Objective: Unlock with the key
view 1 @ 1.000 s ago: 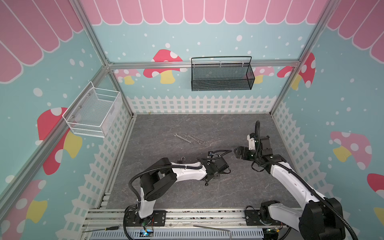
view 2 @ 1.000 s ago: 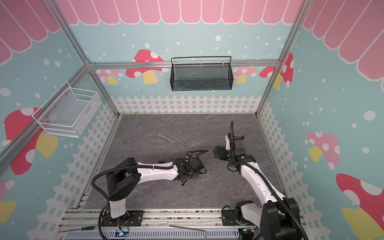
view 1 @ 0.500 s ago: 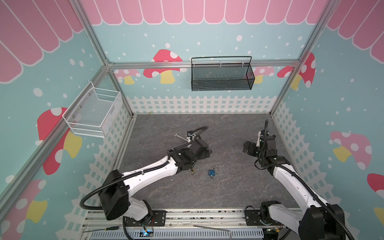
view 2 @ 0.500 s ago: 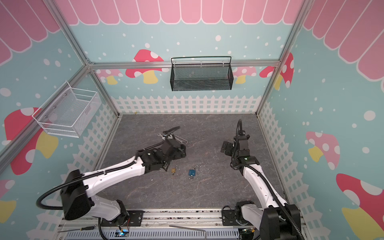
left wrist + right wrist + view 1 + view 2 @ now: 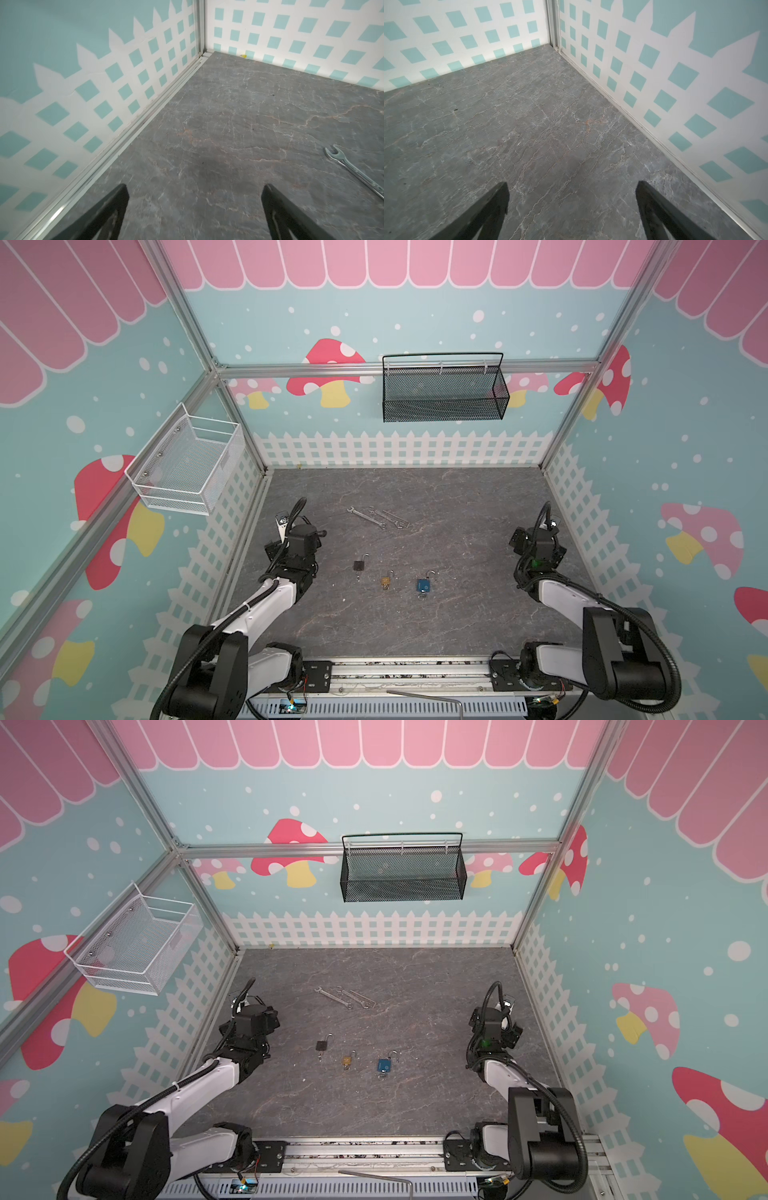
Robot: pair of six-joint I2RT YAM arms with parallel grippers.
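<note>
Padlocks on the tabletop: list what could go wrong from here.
Black padlock, gold padlock and blue padlock lie small and close together; the open left gripper could knock a neighbour.
Both wrist views face the walls and show no padlock, so any approach starts blind up close.
Keys are too small to make out.

Each wrist view's edge is cutting off the fingers (image 5: 113,205) of the left gripper (image 5: 195,186) and of the right gripper (image 5: 572,184) behind their tips, and a wrench (image 5: 353,168) ahead of the left gripper is running out of frame. Between the two grippers, well apart from both, the black padlock (image 5: 359,565), brass padlock (image 5: 385,580) and blue padlock (image 5: 422,585) are showing too small in both top views to tell whether anything is sitting in their keyholes
</note>
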